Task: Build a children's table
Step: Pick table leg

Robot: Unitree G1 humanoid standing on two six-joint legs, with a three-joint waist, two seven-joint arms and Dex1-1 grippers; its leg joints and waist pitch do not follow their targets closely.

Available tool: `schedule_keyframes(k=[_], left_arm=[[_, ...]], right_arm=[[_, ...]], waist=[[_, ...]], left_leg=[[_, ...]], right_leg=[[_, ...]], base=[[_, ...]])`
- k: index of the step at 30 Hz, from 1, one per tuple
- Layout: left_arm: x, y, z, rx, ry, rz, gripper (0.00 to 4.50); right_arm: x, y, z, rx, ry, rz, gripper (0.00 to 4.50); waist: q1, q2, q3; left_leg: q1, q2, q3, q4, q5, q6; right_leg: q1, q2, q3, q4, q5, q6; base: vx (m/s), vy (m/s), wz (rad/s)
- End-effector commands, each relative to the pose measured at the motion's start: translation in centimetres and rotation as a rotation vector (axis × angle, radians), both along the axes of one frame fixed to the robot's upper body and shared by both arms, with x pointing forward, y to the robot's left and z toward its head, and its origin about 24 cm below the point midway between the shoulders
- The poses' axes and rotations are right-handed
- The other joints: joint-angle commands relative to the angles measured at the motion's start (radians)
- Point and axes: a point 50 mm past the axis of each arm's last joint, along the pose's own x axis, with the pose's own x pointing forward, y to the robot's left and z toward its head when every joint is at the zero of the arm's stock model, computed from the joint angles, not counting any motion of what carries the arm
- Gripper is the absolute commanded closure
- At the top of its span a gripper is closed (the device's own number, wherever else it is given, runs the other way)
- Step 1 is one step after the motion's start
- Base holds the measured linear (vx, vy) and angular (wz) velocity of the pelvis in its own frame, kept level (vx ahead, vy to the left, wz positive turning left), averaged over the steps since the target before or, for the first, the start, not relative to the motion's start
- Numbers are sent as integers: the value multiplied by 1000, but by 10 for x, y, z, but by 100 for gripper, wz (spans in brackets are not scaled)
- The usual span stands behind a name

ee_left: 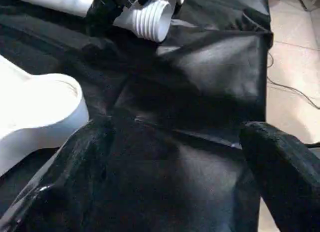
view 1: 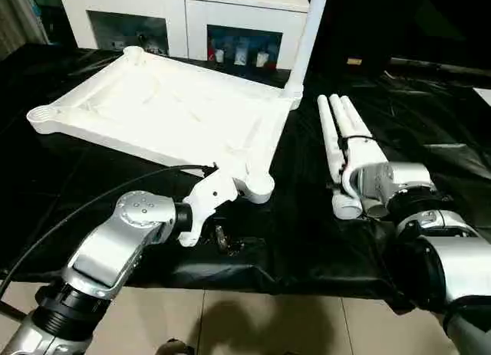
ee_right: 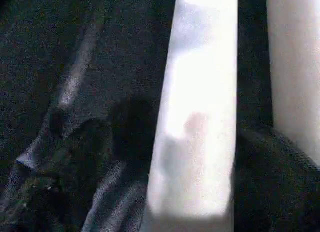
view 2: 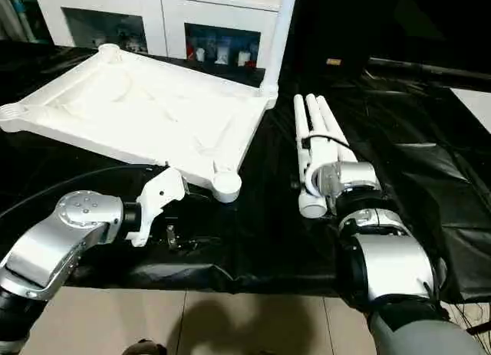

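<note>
Top: white top lies underside up on the black cloth, one leg standing in its far corner socket.
Loose legs: three legs lie bundled beside the top.
Left gripper: left gripper spread wide, empty, just off the top's near corner socket.
Right gripper: right gripper over the bundle, a leg between its spread fingers; contact unclear.
</note>
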Motion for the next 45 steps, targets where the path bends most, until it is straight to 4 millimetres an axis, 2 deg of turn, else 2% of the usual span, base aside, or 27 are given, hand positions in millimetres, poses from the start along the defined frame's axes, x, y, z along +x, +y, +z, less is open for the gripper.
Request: schedule_keyframes(k=[1,8,9,13,14,18,20,21,23,24,25,26,27,28,29,30,31,32,33,35,37,40,41,42,43,44,45], left_arm=[[-1,-4,7,-4,-21,-22,0],[-1,-3,8,-9,-20,-20,0],[-1,-3,9,-13,-21,-20,0],[5,-5,13,-26,-78,46,0],[5,-5,13,-26,-78,46,0],[9,-8,15,-47,-138,71,0],[22,-14,24,-190,-200,188,0],[27,-16,28,-226,-239,224,0],[30,-16,31,-246,-266,246,0],[38,-18,43,-332,-290,299,0],[39,-18,45,-351,-286,312,0],[42,-19,49,-375,-287,326,0],[45,-22,58,-418,-294,340,0],[47,-23,60,-411,-305,344,0],[49,-25,62,-378,-337,354,0],[49,-25,62,-378,-337,354,0],[50,-26,61,-351,-339,355,0],[50,-26,60,-334,-338,357,0],[49,-28,56,-320,-295,321,0],[47,-29,52,-314,-252,290,0],[44,-29,47,-291,-204,251,0],[39,-28,37,-219,-165,198,0],[39,-28,37,-219,-165,198,0],[37,-27,34,-185,-162,176,0],[36,-25,30,-151,-157,167,0],[35,-23,29,-135,-149,168,0],[35,-23,28,-129,-146,168,0]], right_arm=[[3,-5,6,16,-20,-24,60],[4,-5,6,34,-30,-37,120],[4,-5,6,36,-33,-39,145],[7,-5,12,79,-72,-83,165],[7,-5,12,79,-72,-83,189],[9,-10,15,113,-105,-139,204],[11,-15,20,164,-191,-204,230],[12,-15,22,183,-240,-218,239],[13,-15,24,194,-271,-224,257],[12,-13,28,232,-357,-211,268],[12,-12,28,240,-376,-207,268],[11,-11,29,250,-395,-203,277],[6,-9,28,265,-434,-189,284],[5,-8,26,262,-442,-182,295],[0,-6,23,255,-463,-165,305],[0,-6,23,255,-463,-165,313],[-2,-4,22,254,-468,-157,313],[-3,-4,21,255,-470,-154,327],[-5,-2,22,241,-491,-135,327],[-6,-1,23,219,-511,-113,327],[-6,0,24,202,-528,-93,280],[-4,-1,29,180,-532,-82,285],[-4,-1,29,180,-532,-82,252],[-2,-1,32,165,-532,-79,252],[1,-2,37,127,-510,-65,237],[4,-2,39,98,-480,-53,231],[5,-3,40,87,-469,-50,224]], waist=[[1,9,-73],[1,7,-73],[1,7,-74],[1,8,-75],[1,7,-76],[2,6,-80],[2,7,-79],[7,8,-80],[7,3,-82],[6,5,-80],[7,8,-79],[6,4,-82],[8,8,-82],[7,7,-81],[8,11,-83],[7,7,-84],[7,15,-84],[4,10,-83],[7,15,-82],[5,18,-82],[5,19,-81],[2,19,-77],[2,19,-77],[2,16,-77],[3,18,-78],[2,13,-76],[-1,14,-74]], left_leg=[[22,17,-7,-59,-160,-47],[21,17,-7,-59,-163,-47],[21,18,-7,-59,-162,-48],[21,18,-7,-58,-162,-48],[20,17,-7,-57,-159,-45],[19,17,-6,-55,-140,-38],[16,15,-5,-53,-139,-36],[22,18,-4,-52,-145,-33],[16,17,-7,-54,-144,-29],[18,16,-6,-53,-151,-24],[17,14,-6,-52,-150,-24],[19,16,-7,-52,-142,-22],[18,14,-7,-52,-133,-15],[18,14,-7,-53,-131,-12],[19,16,-9,-53,-126,-9],[18,16,-10,-53,-117,-6],[19,16,-11,-54,-118,-5],[19,16,-10,-54,-124,-7],[21,15,-9,-53,-128,-10],[21,14,-9,-54,-137,-16],[23,15,-10,-55,-152,-24],[23,15,-11,-59,-168,-29],[24,16,-10,-58,-172,-33],[23,16,-10,-59,-165,-34],[24,16,-11,-58,-165,-34],[22,14,-11,-59,-156,-32],[23,14,-10,-59,-156,-34]], right_leg=[[45,-62,38,-65,-62,-195],[45,-63,37,-66,-77,-189],[45,-64,38,-65,-75,-190],[46,-62,38,-64,-66,-189],[46,-62,37,-64,-61,-189],[48,-61,37,-61,-34,-189],[49,-60,38,-63,-24,-189],[48,-61,39,-65,-10,-186],[52,-62,36,-63,-18,-184],[49,-60,37,-65,-24,-182],[49,-61,38,-66,-25,-177],[51,-62,37,-64,-10,-177],[51,-60,37,-65,1,-178],[51,-60,38,-66,5,-176],[51,-60,36,-65,12,-177],[53,-60,36,-62,21,-177],[52,-60,35,-62,19,-180],[52,-60,36,-64,11,-182],[50,-59,37,-67,2,-179],[49,-59,36,-69,-12,-178],[47,-61,36,-68,-35,-179],[46,-59,37,-71,-64,-175],[46,-60,38,-71,-63,-175],[47,-59,38,-72,-54,-175],[46,-59,37,-70,-54,-174],[48,-58,37,-67,-53,-176],[45,-56,37,-68,-59,-178]], base=[[0,0,0],[0,0,0],[0,0,0],[0,0,0],[0,0,0],[0,0,0],[0,0,0],[0,0,0],[0,0,0],[0,0,0],[0,0,0],[0,0,0],[0,0,0],[0,0,0],[0,0,0],[0,0,0],[0,0,0],[0,0,0],[0,0,0],[0,0,0],[0,0,0],[0,0,0],[0,0,0],[0,0,0],[0,0,0],[0,0,0],[0,0,0]])
